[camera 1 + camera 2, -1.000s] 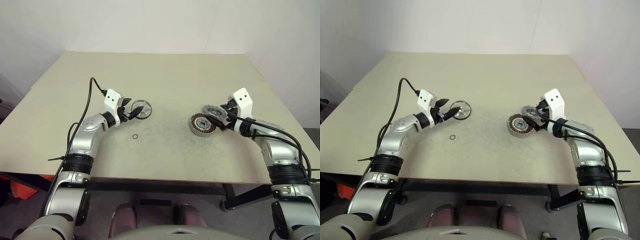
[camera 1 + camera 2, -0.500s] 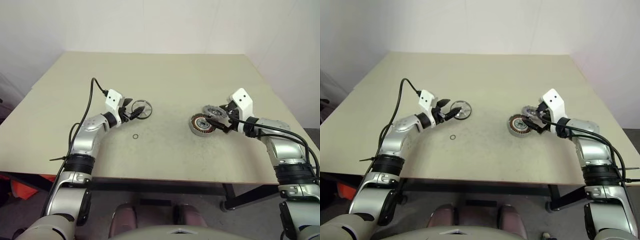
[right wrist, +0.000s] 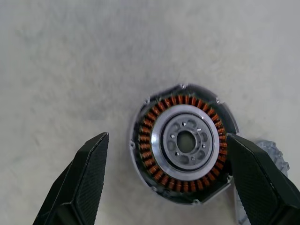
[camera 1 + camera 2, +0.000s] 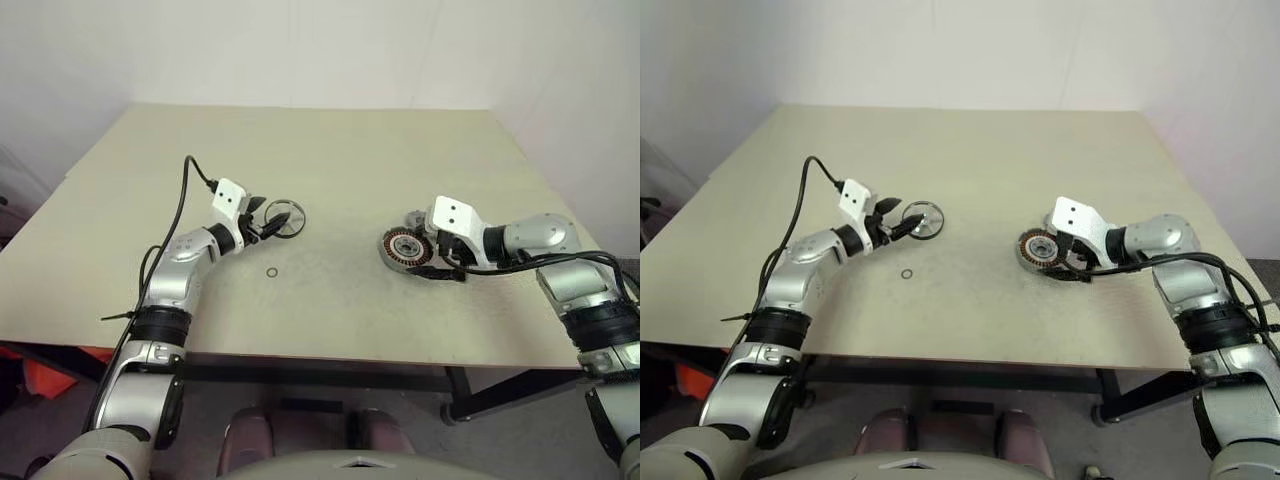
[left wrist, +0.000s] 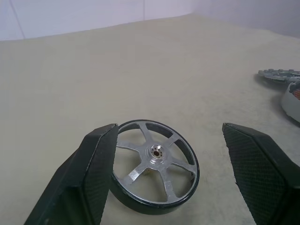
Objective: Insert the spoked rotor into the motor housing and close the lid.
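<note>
A beige table (image 4: 330, 160) seen from above, with two robot arms reaching over its near half. Nearest the front edge, a tiny thin wire ring (image 4: 272, 272) lies flat on the table, by itself, between the two arms and closer to the left one. Just beyond it on the left, the left gripper (image 4: 272, 224) points level across the table with its jaws spread wide, holding nothing. The spoked rotor (image 5: 155, 166), a shiny silver wheel with a small centre hub, lies on the table right in front of that gripper, partly between its two black fingers (image 5: 91, 164); whether one finger touches the rim cannot be told. Well apart on the right, the right gripper (image 3: 166, 154) tilts downward over the motor housing (image 4: 405, 248), jaws wide and empty, one finger on each side of it. The housing sits on the table, open, showing a ring of copper windings around a silver centre. Just behind the housing, on its far side, lies the lid (image 4: 417, 217), a dark grey notched disc, flat on the table.
</note>
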Controlling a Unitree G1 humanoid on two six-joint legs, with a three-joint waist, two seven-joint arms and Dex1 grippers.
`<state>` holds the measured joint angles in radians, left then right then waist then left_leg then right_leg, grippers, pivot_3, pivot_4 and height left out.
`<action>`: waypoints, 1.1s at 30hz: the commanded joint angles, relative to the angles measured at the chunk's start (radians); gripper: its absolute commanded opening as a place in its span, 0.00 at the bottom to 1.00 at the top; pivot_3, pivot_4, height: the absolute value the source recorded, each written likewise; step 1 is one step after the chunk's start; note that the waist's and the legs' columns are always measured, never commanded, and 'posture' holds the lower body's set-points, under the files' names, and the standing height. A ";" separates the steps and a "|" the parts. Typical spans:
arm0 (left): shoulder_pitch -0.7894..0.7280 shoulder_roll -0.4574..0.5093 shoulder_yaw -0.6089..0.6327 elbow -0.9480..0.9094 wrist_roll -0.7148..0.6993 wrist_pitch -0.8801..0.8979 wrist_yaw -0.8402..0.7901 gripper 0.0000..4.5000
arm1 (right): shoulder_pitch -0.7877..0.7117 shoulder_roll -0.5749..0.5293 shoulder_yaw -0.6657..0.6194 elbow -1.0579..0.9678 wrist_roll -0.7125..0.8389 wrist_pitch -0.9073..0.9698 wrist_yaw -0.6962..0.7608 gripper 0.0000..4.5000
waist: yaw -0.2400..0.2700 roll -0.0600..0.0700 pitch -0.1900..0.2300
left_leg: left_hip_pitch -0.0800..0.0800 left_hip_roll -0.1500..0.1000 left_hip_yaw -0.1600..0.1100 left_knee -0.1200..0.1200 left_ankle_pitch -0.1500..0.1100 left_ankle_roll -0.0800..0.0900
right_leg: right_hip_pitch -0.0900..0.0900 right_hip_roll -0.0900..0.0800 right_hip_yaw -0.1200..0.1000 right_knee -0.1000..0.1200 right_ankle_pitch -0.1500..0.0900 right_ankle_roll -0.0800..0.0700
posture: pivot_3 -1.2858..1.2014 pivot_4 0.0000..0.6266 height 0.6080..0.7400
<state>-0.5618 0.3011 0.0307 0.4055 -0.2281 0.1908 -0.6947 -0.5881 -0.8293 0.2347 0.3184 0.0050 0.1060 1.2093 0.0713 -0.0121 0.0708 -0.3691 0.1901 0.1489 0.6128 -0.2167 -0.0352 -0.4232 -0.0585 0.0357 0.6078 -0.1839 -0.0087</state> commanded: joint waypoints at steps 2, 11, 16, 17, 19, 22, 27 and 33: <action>-0.004 0.002 0.010 -0.033 -0.004 -0.022 0.008 0.83 | -0.086 0.004 0.040 0.130 -0.053 -0.109 0.068 1.00 | 0.001 0.000 0.000 | -0.001 0.001 0.000 0.000 0.000 0.000 | 0.000 0.000 -0.002 0.000 0.000 0.000 | 0.52 0.00 1.00; 0.033 0.015 0.021 -0.071 -0.009 -0.012 0.023 0.83 | -0.112 0.006 0.084 0.199 -0.102 -0.200 0.149 1.00 | 0.007 0.000 0.000 | -0.002 0.003 0.000 0.000 0.000 0.001 | 0.000 0.000 -0.006 0.000 -0.002 -0.003 | 0.52 0.00 1.00; 0.031 0.018 0.020 -0.068 -0.007 -0.011 0.027 0.83 | -0.113 0.029 0.095 0.178 -0.111 -0.164 0.172 1.00 | 0.002 0.000 0.000 | -0.001 0.004 0.000 0.001 0.001 0.001 | 0.000 0.000 -0.007 0.002 -0.002 -0.003 | 0.52 0.00 1.00; 0.030 0.018 0.020 -0.067 -0.007 -0.011 0.027 0.83 | -0.114 0.031 0.098 0.181 -0.118 -0.165 0.170 1.00 | 0.001 0.000 0.000 | -0.001 0.005 0.000 0.001 0.001 0.001 | 0.000 0.000 -0.007 0.003 -0.002 -0.003 | 0.52 0.00 1.00; 0.029 0.019 0.019 -0.064 -0.006 -0.012 0.026 0.83 | -0.116 0.037 0.102 0.189 -0.130 -0.162 0.170 1.00 | -0.001 0.000 0.000 | 0.000 0.005 0.000 0.001 0.001 0.000 | 0.000 0.000 -0.007 0.003 -0.002 -0.004 | 0.52 0.00 1.00; 0.030 0.020 0.017 -0.063 -0.005 -0.012 0.025 0.83 | -0.127 0.050 0.103 0.208 -0.147 -0.161 0.164 1.00 | -0.003 0.000 0.000 | 0.001 0.006 0.000 0.001 0.001 0.000 | 0.001 0.000 -0.008 0.004 -0.001 -0.004 | 0.52 0.00 1.00; 0.035 0.020 0.015 -0.067 -0.003 -0.010 0.026 0.83 | -0.159 0.061 0.093 0.222 -0.170 -0.171 0.147 1.00 | -0.003 0.000 0.000 | 0.002 0.009 0.000 0.001 0.002 -0.002 | 0.001 0.000 -0.009 0.004 0.001 -0.008 | 0.52 0.00 1.00; 0.046 0.026 0.008 -0.070 0.005 -0.009 0.024 0.83 | -0.164 0.071 0.076 0.152 -0.154 -0.149 0.154 1.00 | -0.002 0.000 0.000 | 0.001 0.014 0.001 0.000 0.003 -0.004 | 0.000 0.001 -0.012 0.004 0.000 -0.009 | 0.52 0.00 1.00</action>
<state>-0.5075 0.3156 0.0346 0.3762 -0.2220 0.1934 -0.6716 -0.7211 -0.7575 0.3260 0.5164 -0.1681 -0.0448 1.3587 0.0692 -0.0120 0.0705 -0.3684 0.2043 0.1496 0.6132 -0.2133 -0.0394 -0.4227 -0.0572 0.0237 0.6113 -0.1836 -0.0180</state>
